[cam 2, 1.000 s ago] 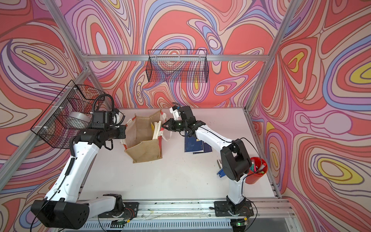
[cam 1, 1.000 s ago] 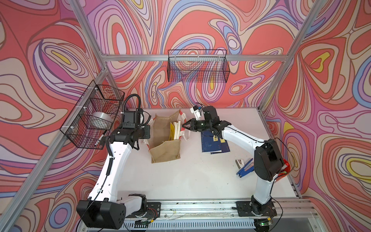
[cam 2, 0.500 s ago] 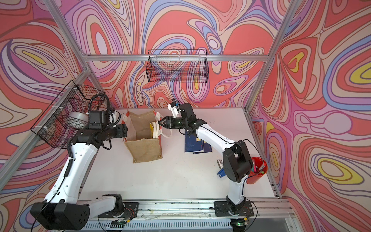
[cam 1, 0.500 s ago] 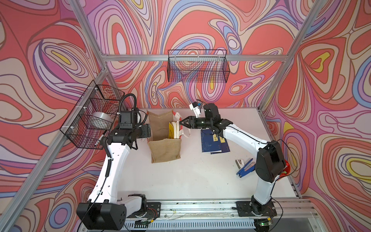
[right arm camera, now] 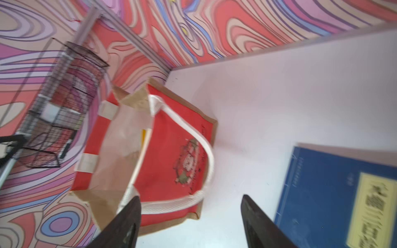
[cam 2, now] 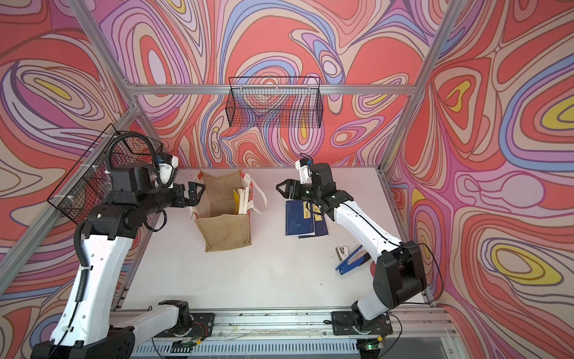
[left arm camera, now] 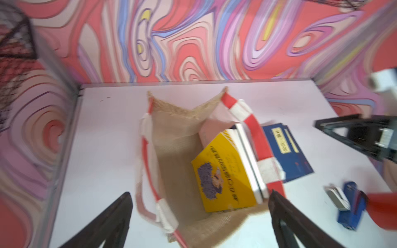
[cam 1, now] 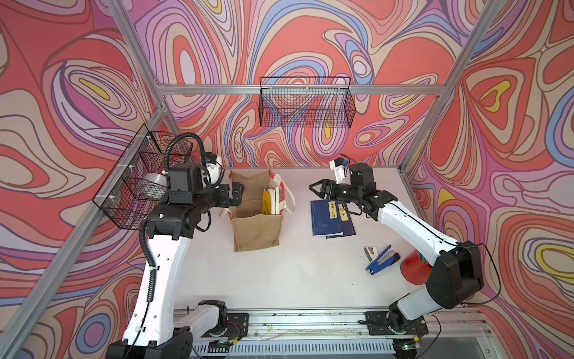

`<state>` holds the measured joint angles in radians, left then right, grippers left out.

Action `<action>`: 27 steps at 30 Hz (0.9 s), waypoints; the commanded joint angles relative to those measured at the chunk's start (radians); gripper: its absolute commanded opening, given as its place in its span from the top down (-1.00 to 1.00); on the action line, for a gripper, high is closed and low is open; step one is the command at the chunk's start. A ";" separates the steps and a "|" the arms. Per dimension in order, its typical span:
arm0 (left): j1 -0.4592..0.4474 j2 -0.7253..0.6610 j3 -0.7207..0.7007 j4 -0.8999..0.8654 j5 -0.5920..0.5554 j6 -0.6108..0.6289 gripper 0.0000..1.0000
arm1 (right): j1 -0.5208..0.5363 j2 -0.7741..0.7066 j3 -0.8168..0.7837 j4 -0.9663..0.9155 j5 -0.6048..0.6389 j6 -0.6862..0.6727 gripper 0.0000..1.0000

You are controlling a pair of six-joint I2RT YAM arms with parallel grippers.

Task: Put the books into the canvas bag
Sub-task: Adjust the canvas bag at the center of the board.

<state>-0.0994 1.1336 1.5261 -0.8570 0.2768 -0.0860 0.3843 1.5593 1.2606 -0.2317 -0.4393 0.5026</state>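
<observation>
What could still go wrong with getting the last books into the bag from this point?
1. The two navy books lie flat and overlapped on the table; the open right pincer might lift only the top one or slide both.
2. The canvas bag is soft and stands unheld, since the left pincer is open beside it; a nudge might tip it.
3. The books already inside lean against one side, and the loose handle droops there, possibly snagging an incoming book.
</observation>
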 commanded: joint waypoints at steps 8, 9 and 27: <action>-0.047 0.038 -0.125 0.072 0.059 -0.057 -1.00 | -0.009 0.049 -0.036 0.068 -0.053 -0.005 -0.57; -0.041 0.049 -0.136 0.077 -0.006 -0.066 -1.00 | -0.007 0.060 -0.032 0.109 -0.087 0.019 -0.58; 0.079 0.259 -0.067 -0.033 -0.305 -0.094 1.00 | 0.088 0.269 0.149 0.187 -0.153 0.077 -0.60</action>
<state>-0.0319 1.3998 1.4204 -0.8425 0.0349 -0.1860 0.4686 1.8236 1.3838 -0.0681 -0.5846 0.5720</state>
